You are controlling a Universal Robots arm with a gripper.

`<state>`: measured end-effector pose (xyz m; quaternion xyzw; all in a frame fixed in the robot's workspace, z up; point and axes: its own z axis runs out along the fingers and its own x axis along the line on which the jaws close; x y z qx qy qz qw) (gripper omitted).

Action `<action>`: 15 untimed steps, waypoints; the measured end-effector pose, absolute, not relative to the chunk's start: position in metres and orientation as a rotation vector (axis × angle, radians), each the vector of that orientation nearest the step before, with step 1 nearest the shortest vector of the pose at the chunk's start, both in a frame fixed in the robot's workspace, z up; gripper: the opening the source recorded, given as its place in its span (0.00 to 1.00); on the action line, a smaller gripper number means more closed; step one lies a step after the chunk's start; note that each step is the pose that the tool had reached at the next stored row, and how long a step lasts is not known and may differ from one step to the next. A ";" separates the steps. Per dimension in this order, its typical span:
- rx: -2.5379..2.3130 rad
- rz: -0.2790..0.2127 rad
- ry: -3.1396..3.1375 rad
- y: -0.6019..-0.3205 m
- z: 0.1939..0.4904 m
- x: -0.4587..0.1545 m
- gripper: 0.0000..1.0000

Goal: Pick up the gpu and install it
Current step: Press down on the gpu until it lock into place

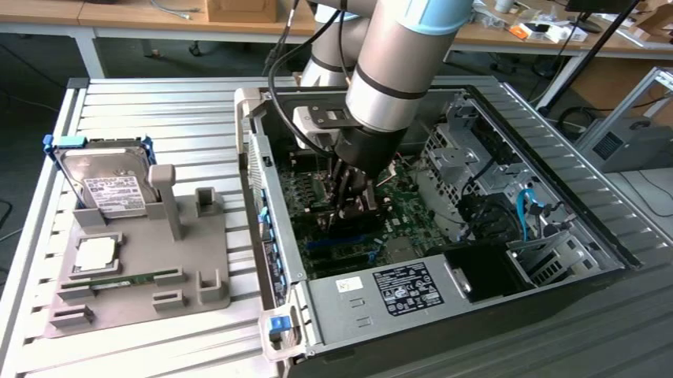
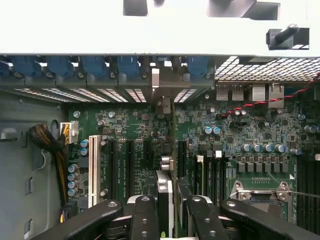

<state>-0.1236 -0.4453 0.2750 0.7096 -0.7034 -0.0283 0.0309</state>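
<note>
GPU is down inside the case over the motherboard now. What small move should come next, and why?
Probably a slow, straight push down. In the wrist view the end effector grips the gpu edge-on, standing upright and running in line with the expansion slots toward the rear bracket openings. The exterior view shows the end effector low over the motherboard. Whether the card edge has entered a slot cannot be told, so go gently.

A slatted white metal table is taking most of the exterior view. Behind it, light wooden desks on white legs are standing along the far side, and cables and small items are lying on them. A dark floor is showing under the desks. At the exterior view's right, an aluminium profile frame is standing beside a grey box. Even, soft light is falling on everything.
</note>
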 end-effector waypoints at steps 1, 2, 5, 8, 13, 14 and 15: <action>2.186 -0.087 -2.167 -0.445 0.275 -0.124 0.27; 2.186 -0.087 -2.167 -0.445 0.275 -0.124 0.27; 2.188 -0.091 -2.168 -0.446 0.276 -0.124 0.27; 2.193 -0.101 -2.172 -0.446 0.277 -0.124 0.27; 2.197 -0.109 -2.176 -0.447 0.278 -0.124 0.27; 2.197 -0.109 -2.176 -0.447 0.278 -0.124 0.27; 2.197 -0.111 -2.176 -0.448 0.279 -0.124 0.27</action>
